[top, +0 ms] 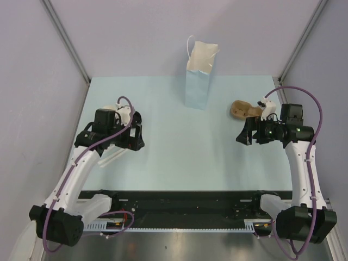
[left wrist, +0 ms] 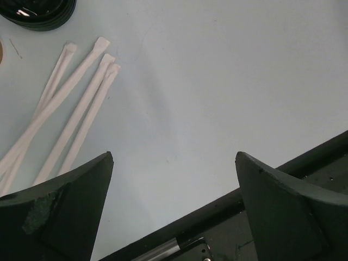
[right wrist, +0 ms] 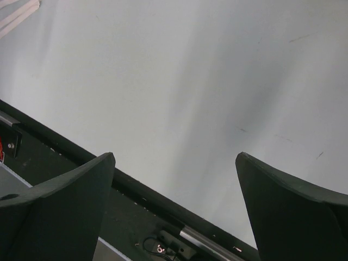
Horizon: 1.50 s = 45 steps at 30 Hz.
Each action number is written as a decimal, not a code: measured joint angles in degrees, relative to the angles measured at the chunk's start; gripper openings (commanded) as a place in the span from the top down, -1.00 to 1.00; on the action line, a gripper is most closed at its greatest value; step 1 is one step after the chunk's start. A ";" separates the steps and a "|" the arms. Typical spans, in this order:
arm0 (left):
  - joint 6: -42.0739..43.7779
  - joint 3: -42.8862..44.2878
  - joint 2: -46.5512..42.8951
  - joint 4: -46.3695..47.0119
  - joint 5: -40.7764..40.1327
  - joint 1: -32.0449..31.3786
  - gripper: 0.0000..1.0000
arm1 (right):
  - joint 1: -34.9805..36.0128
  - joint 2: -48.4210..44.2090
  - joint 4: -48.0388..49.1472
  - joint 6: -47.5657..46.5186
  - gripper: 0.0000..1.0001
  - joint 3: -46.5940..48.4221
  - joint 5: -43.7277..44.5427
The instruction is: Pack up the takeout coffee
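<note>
The takeout coffee, a lidded cup, shows in no view. In the top view a tall pale-blue paper bag [top: 197, 81] stands upright and open at the back middle of the table. A brown moulded cup carrier lies at the right. My left gripper [top: 134, 137] [left wrist: 174, 155] hangs open over bare table at the left, nothing between its fingers. My right gripper [top: 247, 134] [right wrist: 175, 155] is open too, just in front of the brown cup carrier and holding nothing.
Several white wrapped straws [left wrist: 76, 103] [top: 111, 156] lie beside the left gripper. A black lid [left wrist: 37, 12] sits at the top left corner of the left wrist view. The black rail [top: 185, 201] runs along the table's near edge. Grey walls close in both sides.
</note>
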 measured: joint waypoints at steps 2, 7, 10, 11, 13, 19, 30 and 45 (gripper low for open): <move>0.98 1.97 0.57 -1.33 0.61 0.13 -0.99 | 0.13 0.09 0.11 0.20 -0.99 0.00 0.00; 4.20 10.71 2.89 -4.20 3.17 1.90 -0.99 | 0.17 0.26 0.15 0.42 -1.00 0.00 0.00; 6.14 16.13 4.35 -5.57 4.72 4.70 -0.99 | 0.15 0.50 0.15 0.42 -0.99 -0.02 0.00; 6.69 17.62 4.98 -5.77 4.83 5.68 -0.99 | 0.15 0.50 0.15 0.42 -0.99 -0.04 0.00; 7.89 20.94 6.67 -6.69 5.07 7.93 -0.99 | 0.15 0.50 0.15 0.42 -0.99 -0.04 0.00; 11.56 29.33 14.91 -8.48 1.90 11.37 -0.84 | 0.15 0.61 0.15 0.39 -0.99 -0.09 0.00; 14.78 32.57 26.84 -7.82 -4.48 13.09 -0.12 | 0.15 1.86 0.55 0.39 -0.99 -0.09 0.09; 17.90 30.16 34.45 -3.72 -10.71 13.09 0.24 | 0.15 1.97 0.59 0.39 -0.99 -0.09 0.22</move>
